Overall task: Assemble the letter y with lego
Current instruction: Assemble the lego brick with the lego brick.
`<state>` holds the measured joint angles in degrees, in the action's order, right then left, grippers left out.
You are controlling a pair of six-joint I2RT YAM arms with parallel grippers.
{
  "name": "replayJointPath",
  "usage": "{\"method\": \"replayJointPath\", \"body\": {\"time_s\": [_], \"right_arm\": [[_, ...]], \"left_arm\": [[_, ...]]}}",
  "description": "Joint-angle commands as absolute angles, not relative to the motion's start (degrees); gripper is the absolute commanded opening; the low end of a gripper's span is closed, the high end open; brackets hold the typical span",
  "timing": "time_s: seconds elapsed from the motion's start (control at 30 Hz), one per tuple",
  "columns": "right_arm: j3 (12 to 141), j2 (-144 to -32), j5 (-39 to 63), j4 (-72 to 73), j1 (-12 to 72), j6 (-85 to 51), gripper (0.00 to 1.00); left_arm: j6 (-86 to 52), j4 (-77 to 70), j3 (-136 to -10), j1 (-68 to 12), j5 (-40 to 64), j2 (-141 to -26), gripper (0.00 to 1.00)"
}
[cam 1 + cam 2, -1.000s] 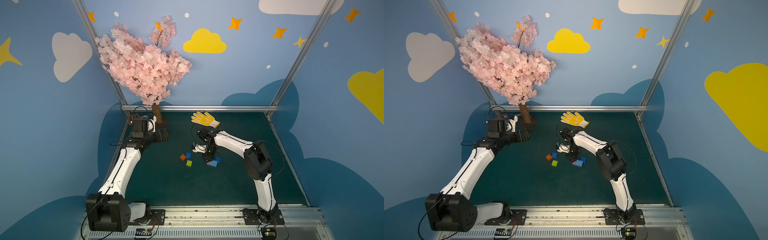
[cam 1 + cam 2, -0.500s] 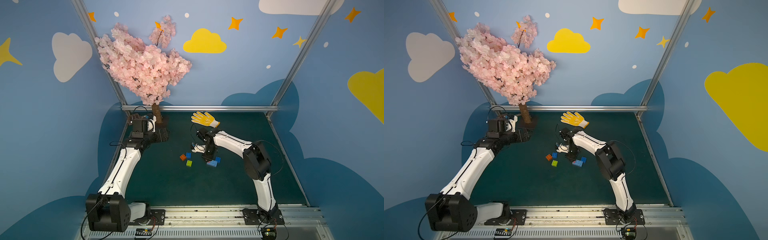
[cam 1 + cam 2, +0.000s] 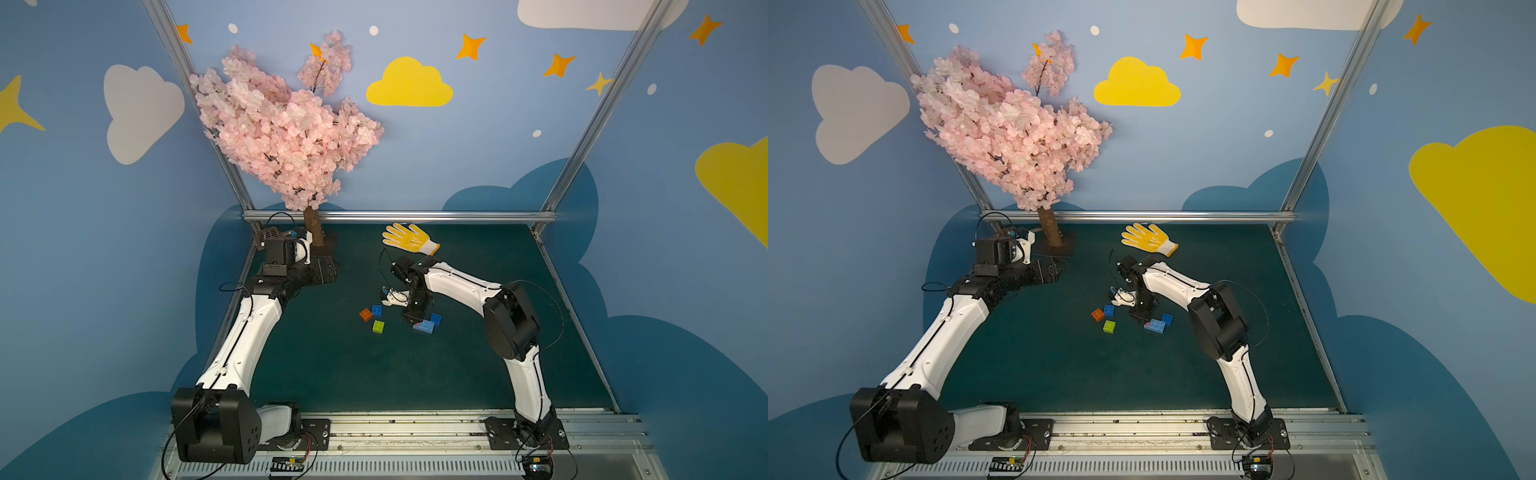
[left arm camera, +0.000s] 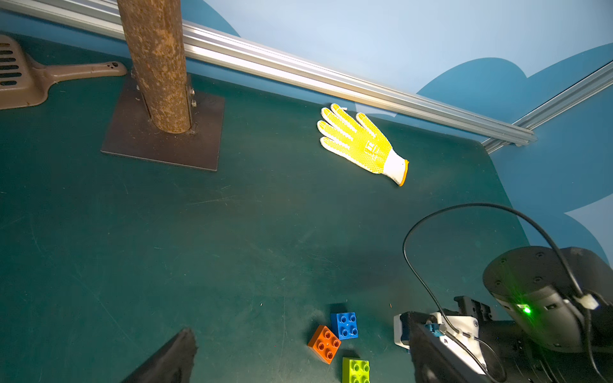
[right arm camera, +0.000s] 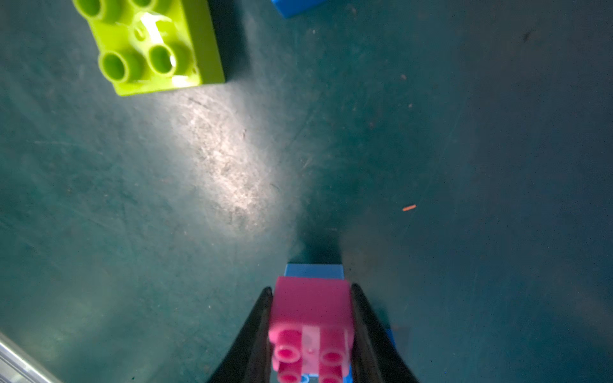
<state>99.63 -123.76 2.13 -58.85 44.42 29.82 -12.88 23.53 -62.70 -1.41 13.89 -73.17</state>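
Pink brick (image 5: 310,315) is clamped in right gripper (image 5: 310,287), studs towards the wrist, just above one end of light blue brick (image 3: 423,327). That brick's long axis is laid roughly across the desk (image 3: 332,374). Orange brick (image 3: 365,314), dark blue brick (image 3: 377,310) and lime green brick (image 3: 378,326) are clustered nearby, studs up. Left gripper (image 3: 332,270) is spread wide and empty, near the tree trunk (image 3: 312,224).
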Motion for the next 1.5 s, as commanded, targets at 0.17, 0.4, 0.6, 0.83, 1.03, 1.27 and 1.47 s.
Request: {"method": "replayJointPath", "body": {"time_s": [0.17, 0.4, 0.6, 0.83, 1.03, 1.27, 1.47], "right_arm": [[99.32, -127.80, 0.87, -60.40, 45.07, 29.62, 0.00], [99.22, -128.49, 2.22, -60.30, 45.18, 29.54, 0.00], [100.18, -129.00, 2.11, -60.71, 45.59, 29.17, 0.00], [101.97, -130.21, 1.69, -62.03, 45.89, 28.26, 0.00], [102.74, -130.39, 2.40, -61.99, 46.27, 27.77, 0.00], [101.54, -130.34, 1.76, -61.08, 46.58, 27.21, 0.00], [97.22, -128.85, 1.64, -58.50, 46.62, 25.69, 0.00]], "left_arm": [[-12.92, 23.98, -62.75, -1.23, 13.82, -72.25, 1.00], [-12.85, 23.95, -62.72, -1.23, 13.75, -72.25, 1.00], [-12.88, 23.98, -62.69, -1.14, 13.75, -72.29, 1.00], [-12.85, 23.93, -62.75, -1.15, 13.77, -72.26, 1.00], [-12.85, 23.95, -62.73, -1.14, 13.73, -72.22, 1.00], [-12.92, 24.00, -62.75, -1.15, 13.79, -72.18, 1.00], [-12.92, 24.05, -62.75, -1.16, 13.72, -72.16, 1.00]]}}
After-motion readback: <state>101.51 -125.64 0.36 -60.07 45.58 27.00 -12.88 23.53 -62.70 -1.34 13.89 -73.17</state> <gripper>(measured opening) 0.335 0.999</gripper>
